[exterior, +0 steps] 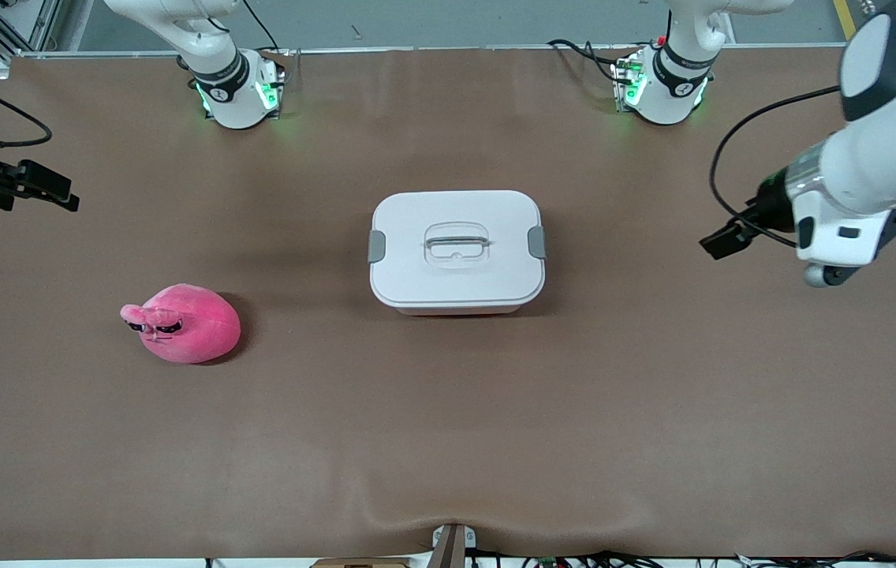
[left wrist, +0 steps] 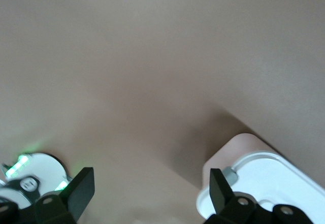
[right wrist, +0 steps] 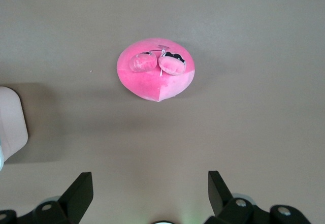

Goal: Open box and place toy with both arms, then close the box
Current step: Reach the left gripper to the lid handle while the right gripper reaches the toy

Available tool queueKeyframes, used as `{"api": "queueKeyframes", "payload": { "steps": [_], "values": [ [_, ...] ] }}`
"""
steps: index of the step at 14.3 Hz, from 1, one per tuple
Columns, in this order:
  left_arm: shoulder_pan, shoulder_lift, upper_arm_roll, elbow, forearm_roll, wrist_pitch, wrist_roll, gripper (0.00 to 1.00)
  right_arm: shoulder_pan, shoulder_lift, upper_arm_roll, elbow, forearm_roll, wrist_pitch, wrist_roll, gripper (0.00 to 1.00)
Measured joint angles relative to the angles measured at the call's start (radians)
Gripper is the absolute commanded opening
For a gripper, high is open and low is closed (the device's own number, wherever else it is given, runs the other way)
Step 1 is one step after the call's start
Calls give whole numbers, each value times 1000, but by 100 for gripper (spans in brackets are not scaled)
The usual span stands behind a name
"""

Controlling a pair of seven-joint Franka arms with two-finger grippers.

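The left gripper [left wrist: 150,193] hangs in the air with its two black fingers [left wrist: 81,188] spread wide and nothing between them, over bare table toward the left arm's end. From its wrist view one corner of the box [left wrist: 264,183] and a grey clip [left wrist: 229,174] show just past one fingertip, and the left arm's green-lit base [left wrist: 30,170] past the other. The right gripper [right wrist: 150,193] is released too, fingers [right wrist: 81,191] well apart and empty, raised over the right arm's end of the table; the toy [right wrist: 155,69] lies on the mat below and ahead of it.

The box [exterior: 457,251] sits in the middle of the brown table [exterior: 448,442], its white lid [exterior: 456,213] on, a grey clip at each short side and the recessed handle [exterior: 457,244] in the centre. The toy [exterior: 184,323], a pink plush blob with dark eyes, rests well apart from the box, nearer the front camera and toward the right arm's end. Neither arm touches anything.
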State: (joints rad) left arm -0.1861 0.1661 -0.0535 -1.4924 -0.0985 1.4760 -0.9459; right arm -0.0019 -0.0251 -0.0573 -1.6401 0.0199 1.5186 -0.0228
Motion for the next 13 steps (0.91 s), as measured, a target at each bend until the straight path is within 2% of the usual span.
{"api": "queueKeyframes", "payload": {
  "steps": [5, 13],
  "values": [
    [-86, 22, -2, 0, -9, 27, -241, 100, 0, 28, 1, 0, 0, 30, 0, 100],
    [-265, 85, -3, 1, -15, 148, -754, 100, 2, 109, 6, -1, 0, 128, -5, 100]
  ]
}}
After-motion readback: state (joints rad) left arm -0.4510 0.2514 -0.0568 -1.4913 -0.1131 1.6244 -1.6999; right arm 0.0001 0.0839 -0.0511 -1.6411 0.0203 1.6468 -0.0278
